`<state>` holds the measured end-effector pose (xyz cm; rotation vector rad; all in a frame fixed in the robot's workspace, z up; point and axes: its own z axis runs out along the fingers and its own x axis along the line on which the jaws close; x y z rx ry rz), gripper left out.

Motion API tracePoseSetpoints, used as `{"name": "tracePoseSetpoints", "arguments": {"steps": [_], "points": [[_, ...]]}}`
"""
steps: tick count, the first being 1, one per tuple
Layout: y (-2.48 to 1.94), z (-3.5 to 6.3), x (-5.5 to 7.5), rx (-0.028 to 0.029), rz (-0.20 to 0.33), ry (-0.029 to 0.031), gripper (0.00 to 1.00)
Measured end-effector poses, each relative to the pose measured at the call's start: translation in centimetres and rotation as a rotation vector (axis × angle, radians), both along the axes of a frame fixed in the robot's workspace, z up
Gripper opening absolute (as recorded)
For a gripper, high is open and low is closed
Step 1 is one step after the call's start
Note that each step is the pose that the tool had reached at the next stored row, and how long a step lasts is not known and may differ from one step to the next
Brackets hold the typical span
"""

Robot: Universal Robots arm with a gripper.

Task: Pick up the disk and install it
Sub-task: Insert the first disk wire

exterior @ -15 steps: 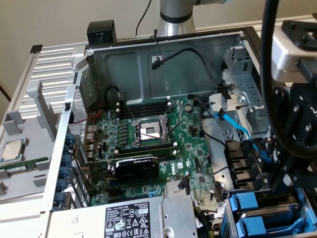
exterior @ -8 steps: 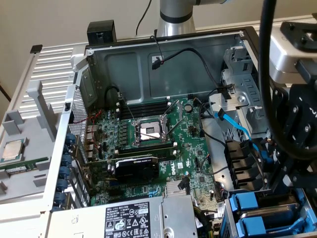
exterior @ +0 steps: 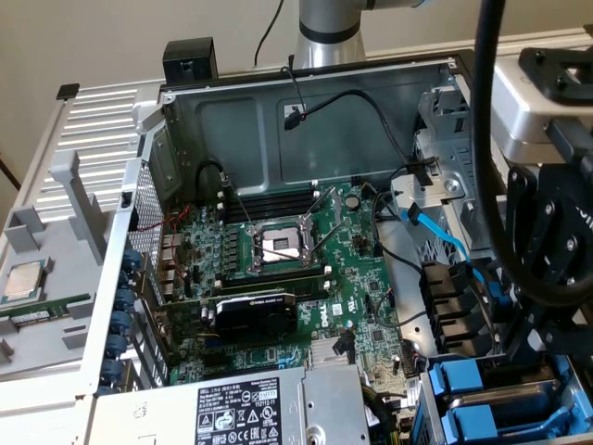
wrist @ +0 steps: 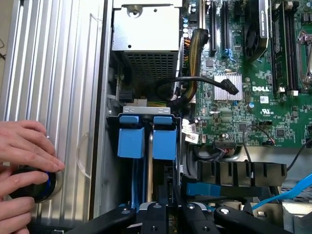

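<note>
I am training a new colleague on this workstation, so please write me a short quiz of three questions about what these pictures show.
1. True or false: a person's hand rests on the motherboard.
2. The gripper is nearest to: A the drive bay, B the graphics card, C the memory slots.
3. Fill in: the two drive carriers in the bay are ____ in colour.

Key: 1 false; 2 A; 3 blue.

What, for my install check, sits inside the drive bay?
Two blue carriers stand side by side in the drive bay. The claw covers part of them; whether drives sit behind the blue fronts is hidden.
</note>
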<state>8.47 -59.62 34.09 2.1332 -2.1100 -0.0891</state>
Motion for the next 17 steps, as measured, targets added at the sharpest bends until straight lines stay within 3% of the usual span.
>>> {"name": "tracePoseSetpoints", "arguments": {"steps": [17], "points": [[0.01, -0.35, -0.30, -0.0001, -0.024, -0.0134, 0.17]]}}
